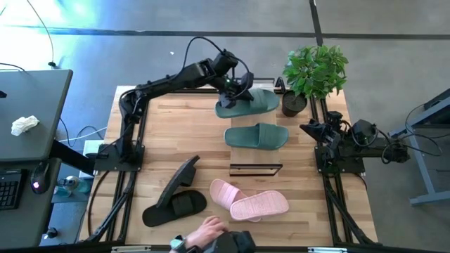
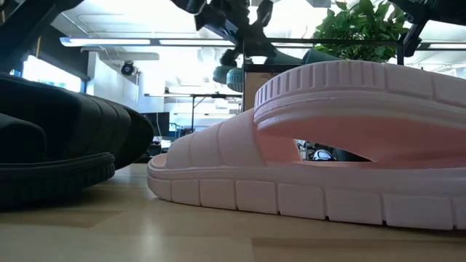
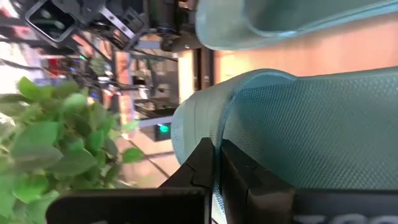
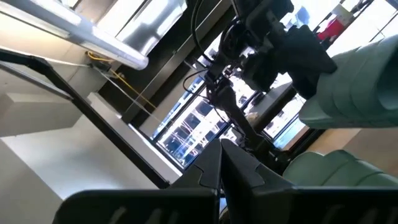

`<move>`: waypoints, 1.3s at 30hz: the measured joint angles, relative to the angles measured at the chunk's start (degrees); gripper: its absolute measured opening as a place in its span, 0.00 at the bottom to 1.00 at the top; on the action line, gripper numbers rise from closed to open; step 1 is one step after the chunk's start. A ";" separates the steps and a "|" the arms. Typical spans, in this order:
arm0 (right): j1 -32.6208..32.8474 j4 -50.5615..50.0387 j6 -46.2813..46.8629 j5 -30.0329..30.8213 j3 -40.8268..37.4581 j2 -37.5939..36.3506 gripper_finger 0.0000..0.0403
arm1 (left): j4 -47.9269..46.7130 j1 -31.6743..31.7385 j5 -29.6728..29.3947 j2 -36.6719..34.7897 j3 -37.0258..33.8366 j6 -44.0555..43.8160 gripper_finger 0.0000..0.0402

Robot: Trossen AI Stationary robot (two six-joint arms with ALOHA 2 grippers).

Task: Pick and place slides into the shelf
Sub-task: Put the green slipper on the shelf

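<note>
Left claw grips a green slide at the worktop's far edge.

High view: left claw (image 1: 238,90) closed on green slide (image 1: 247,102); second green slide (image 1: 256,135) nearer, shelf (image 1: 255,169) nearer still.
Left wrist view: fingers (image 3: 202,163) pinch the sandal's edge.
Right claw (image 1: 314,128) waits aside, pinched closed.

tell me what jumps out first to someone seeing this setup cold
The left gripper is shut on a sage green slide at the far side of the table, beside a potted plant. A second green slide lies nearer the table's middle. At the near edge sit the pale pink slides, filling the low view, and the black slides, with a person's hand reaching in by them.
</note>
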 joint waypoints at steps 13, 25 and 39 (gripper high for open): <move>0.02 -0.23 1.09 1.49 0.00 0.00 0.00 | 2.10 -0.46 4.64 2.25 0.02 2.27 0.00; 0.00 -1.35 1.07 1.51 0.00 0.00 0.00 | 5.33 -1.41 5.83 4.17 0.10 2.30 0.00; 0.00 -1.70 1.07 1.90 0.00 0.03 0.00 | 5.92 -1.64 5.57 6.38 0.04 1.26 0.00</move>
